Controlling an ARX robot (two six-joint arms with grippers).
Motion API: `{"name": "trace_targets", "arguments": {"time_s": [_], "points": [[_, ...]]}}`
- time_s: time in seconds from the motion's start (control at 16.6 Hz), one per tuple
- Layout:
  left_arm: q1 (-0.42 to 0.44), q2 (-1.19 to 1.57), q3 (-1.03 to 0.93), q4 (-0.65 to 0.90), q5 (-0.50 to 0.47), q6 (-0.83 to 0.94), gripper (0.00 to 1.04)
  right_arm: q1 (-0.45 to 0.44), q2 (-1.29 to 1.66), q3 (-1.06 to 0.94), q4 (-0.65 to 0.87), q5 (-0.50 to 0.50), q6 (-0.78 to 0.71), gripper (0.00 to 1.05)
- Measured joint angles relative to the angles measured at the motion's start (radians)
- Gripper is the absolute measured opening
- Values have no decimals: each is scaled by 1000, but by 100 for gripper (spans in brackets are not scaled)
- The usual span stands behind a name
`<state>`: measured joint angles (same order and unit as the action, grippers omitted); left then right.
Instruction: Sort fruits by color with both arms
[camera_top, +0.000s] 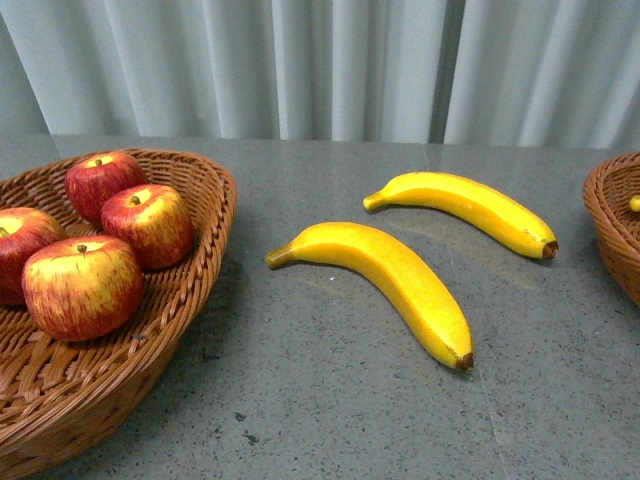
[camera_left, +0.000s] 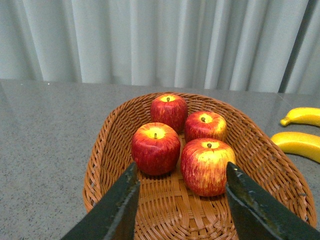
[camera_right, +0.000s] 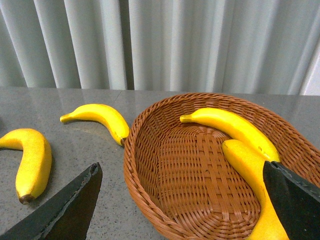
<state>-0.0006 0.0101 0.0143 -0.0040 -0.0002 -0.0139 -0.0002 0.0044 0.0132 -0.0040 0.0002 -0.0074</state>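
Note:
Several red-and-yellow apples (camera_top: 82, 285) lie in the wicker basket (camera_top: 215, 200) at the left; the left wrist view shows them (camera_left: 155, 148) in that basket (camera_left: 100, 150). My left gripper (camera_left: 181, 172) is open and empty, just in front of the nearest apple (camera_left: 208, 165). Two yellow bananas lie on the grey table: the near one (camera_top: 400, 275) (camera_right: 32, 157) and the far one (camera_top: 470, 205) (camera_right: 100, 116). Two more bananas (camera_right: 235, 127) (camera_right: 250, 170) lie in the right wicker basket (camera_right: 132, 165). My right gripper (camera_right: 181, 170) is open and empty over that basket's near end. Neither gripper shows in the front view.
The right basket (camera_top: 610, 220) shows only at the front view's right edge, with a bit of yellow (camera_top: 635, 203) inside. The grey table (camera_top: 330, 400) runs back to a pale pleated curtain (camera_top: 330, 60). The two table bananas also show in the left wrist view (camera_left: 300, 144).

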Motion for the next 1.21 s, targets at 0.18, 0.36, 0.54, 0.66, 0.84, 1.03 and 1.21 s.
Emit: {"name": "trace_targets", "arguments": {"time_s": [0.18,0.36,0.54,0.66,0.84,1.03,1.21], "points": [[0,0,0,0,0,0,89,0,0,0,0,0,0,98],[0,0,0,0,0,3,98,0,0,0,0,0,0,98],[0,0,0,0,0,3,98,0,0,0,0,0,0,98],[0,0,0,0,0,3,98,0,0,0,0,0,0,98],[0,0,0,0,0,3,98,0,0,0,0,0,0,98],[0,0,0,0,0,3,98,0,0,0,0,0,0,98],[0,0,0,0,0,3,98,-20,236,31,256,-107,181,98]]}}
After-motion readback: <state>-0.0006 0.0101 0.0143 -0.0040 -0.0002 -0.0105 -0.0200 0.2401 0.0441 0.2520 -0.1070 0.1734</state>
